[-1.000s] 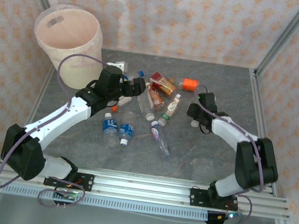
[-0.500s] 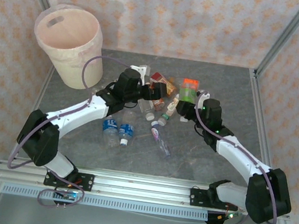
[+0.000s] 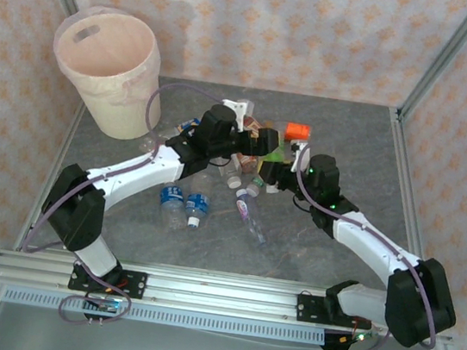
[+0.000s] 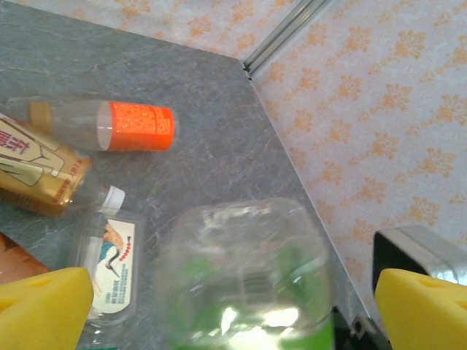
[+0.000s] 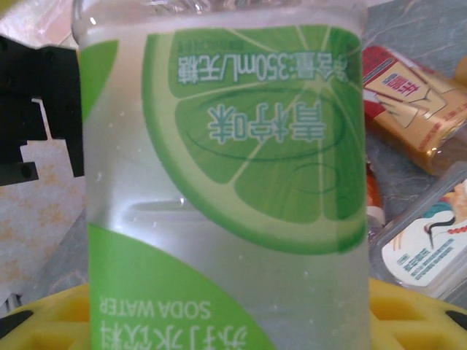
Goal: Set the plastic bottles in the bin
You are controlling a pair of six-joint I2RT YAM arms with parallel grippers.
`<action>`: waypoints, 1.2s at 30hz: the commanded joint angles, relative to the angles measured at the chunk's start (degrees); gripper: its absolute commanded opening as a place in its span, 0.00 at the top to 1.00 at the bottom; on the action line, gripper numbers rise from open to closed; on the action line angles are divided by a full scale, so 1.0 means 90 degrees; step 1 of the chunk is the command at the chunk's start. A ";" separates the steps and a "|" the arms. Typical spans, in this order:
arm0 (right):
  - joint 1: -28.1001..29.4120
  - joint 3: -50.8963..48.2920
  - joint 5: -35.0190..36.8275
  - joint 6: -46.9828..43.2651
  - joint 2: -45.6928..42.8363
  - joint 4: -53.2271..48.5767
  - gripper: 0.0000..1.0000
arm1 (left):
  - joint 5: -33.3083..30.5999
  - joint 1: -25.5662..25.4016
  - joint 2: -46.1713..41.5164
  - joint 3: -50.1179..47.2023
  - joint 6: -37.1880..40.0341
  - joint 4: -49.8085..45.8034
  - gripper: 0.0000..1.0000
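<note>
A clear bottle with a green lime label [image 5: 226, 182] stands in my right gripper [image 5: 226, 321], which is shut on its upper body. In the top view this green bottle [image 3: 275, 152] hangs above the pile between both grippers. My left gripper [image 4: 233, 313] is open, its yellow fingers [image 4: 44, 310] wide apart on either side of the green bottle's base [image 4: 248, 277], not touching it. Other plastic bottles lie on the table: an orange-labelled one [image 4: 124, 125], a red and gold one [image 4: 36, 175], a flat white-labelled one [image 4: 109, 255]. The cream bin [image 3: 116, 111] stands at the far left.
Two blue-labelled bottles [image 3: 172, 194] lie near the left arm, and a clear one [image 3: 249, 219] lies in the middle. An orange-labelled bottle [image 3: 298, 131] lies behind the grippers. Metal frame posts and patterned walls close in the grey table [image 3: 353, 131].
My left gripper swung right, away from the bin, to the pile's middle. My right gripper lifted the green bottle and carried it left until its base sits between the left fingers.
</note>
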 commanded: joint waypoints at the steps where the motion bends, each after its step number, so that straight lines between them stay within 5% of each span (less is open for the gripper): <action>1: 0.0100 0.0265 -0.0164 -0.0006 0.0036 0.0511 0.51 | -0.0713 -0.0106 0.0147 0.0421 -0.0108 -0.0644 0.00; 4: 0.0133 0.0284 -0.0133 0.0012 0.0026 0.0583 0.51 | -0.1013 -0.0130 0.0210 0.0576 -0.0168 -0.0986 0.07; 20: 0.0149 0.0411 -0.0444 -0.0357 0.0062 0.0646 0.48 | -0.0217 -0.0162 0.0662 0.1172 -0.0012 -0.1445 0.44; 29: 0.0149 0.0095 0.0093 -0.0632 -0.0688 0.0402 0.16 | -0.0879 0.0047 0.0007 0.0957 0.0252 -0.1383 0.51; 31: 0.0152 -0.0053 0.0336 -0.0622 -0.0941 0.0440 0.02 | -0.1042 0.0243 -0.0180 0.0879 0.0285 -0.1391 0.52; 36: 0.0154 -0.0365 0.2101 -0.0257 -0.1430 0.0394 0.01 | -0.1719 0.0714 -0.0815 0.0765 0.0853 -0.1583 0.54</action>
